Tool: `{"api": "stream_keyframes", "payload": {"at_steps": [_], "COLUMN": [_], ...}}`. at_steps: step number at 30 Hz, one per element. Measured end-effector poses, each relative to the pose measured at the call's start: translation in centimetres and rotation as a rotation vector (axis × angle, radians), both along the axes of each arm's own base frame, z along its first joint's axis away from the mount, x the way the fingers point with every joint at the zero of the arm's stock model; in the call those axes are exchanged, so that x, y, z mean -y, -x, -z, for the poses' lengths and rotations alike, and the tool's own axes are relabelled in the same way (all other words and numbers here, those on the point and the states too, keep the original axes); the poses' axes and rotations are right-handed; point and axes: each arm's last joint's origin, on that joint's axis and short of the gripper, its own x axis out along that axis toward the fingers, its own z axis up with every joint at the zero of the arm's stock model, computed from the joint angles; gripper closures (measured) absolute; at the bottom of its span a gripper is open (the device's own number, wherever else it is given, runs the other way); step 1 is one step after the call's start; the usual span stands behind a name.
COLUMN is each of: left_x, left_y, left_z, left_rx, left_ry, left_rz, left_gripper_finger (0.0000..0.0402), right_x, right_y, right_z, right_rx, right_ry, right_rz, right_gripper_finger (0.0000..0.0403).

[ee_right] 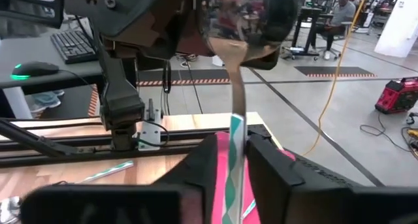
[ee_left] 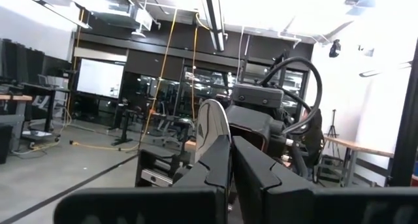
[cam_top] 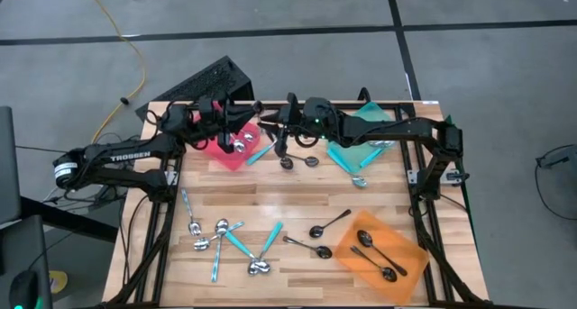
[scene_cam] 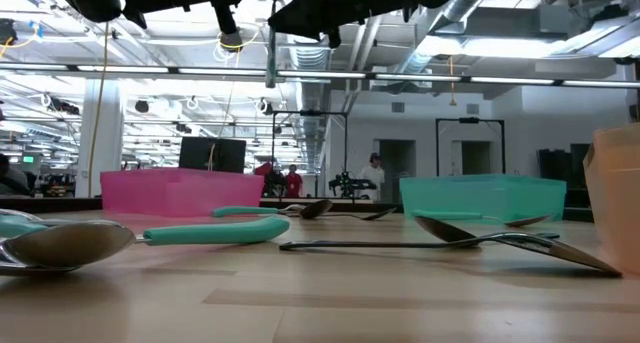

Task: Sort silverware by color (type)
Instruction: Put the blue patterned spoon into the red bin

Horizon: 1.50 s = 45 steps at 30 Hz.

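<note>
Above the red tray [cam_top: 225, 151], both grippers clamp one teal-handled spoon [ee_right: 236, 106], left gripper [ee_left: 230, 160] at its bowl, right gripper [ee_right: 232, 175] on its handle: light, stiff, slippery metal, best pinched mid-handle.

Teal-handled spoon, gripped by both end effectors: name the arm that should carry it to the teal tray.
Right. The right end effector pinches the teal-handled spoon by its handle, and the teal tray lies on that arm's side; the left end effector holds the bowl.
</note>
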Motion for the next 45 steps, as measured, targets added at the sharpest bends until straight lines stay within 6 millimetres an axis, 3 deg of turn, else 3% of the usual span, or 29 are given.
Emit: {"api": "stream_keyframes", "payload": {"at_steps": [8,18,25,36,45], "left_x": [0.5,0.5,0.5,0.7,0.6], "left_y": [-0.2,-0.2,-0.1,0.1,-0.6], "left_z": [0.0,0.0,-0.3,-1.0,-0.6], "left_rx": [0.001,0.001,0.031,0.123,0.134], "left_ry": [0.003,0.003,-0.003,0.008,0.015], "left_rz": [0.009,0.01,0.013,0.038,0.056], "left_gripper_finger": [0.0402,0.0401,0.0401,0.0401,0.0401], "right_x": [-0.2,-0.2,-0.3,-0.3,-0.2], "right_y": [0.0,0.0,0.0,-0.1,-0.1], "right_z": [0.2,0.3,0.6,-0.2,-0.9], "right_rx": [-0.014,-0.024,-0.047,0.038,0.1], "right_ry": [-0.014,-0.036,-0.083,-0.099,-0.052], "right_rz": [-0.027,-0.025,-0.059,-0.061,-0.055], "right_gripper_finger": [0.0386,0.0375,0.0318,0.0155,0.0158]}}
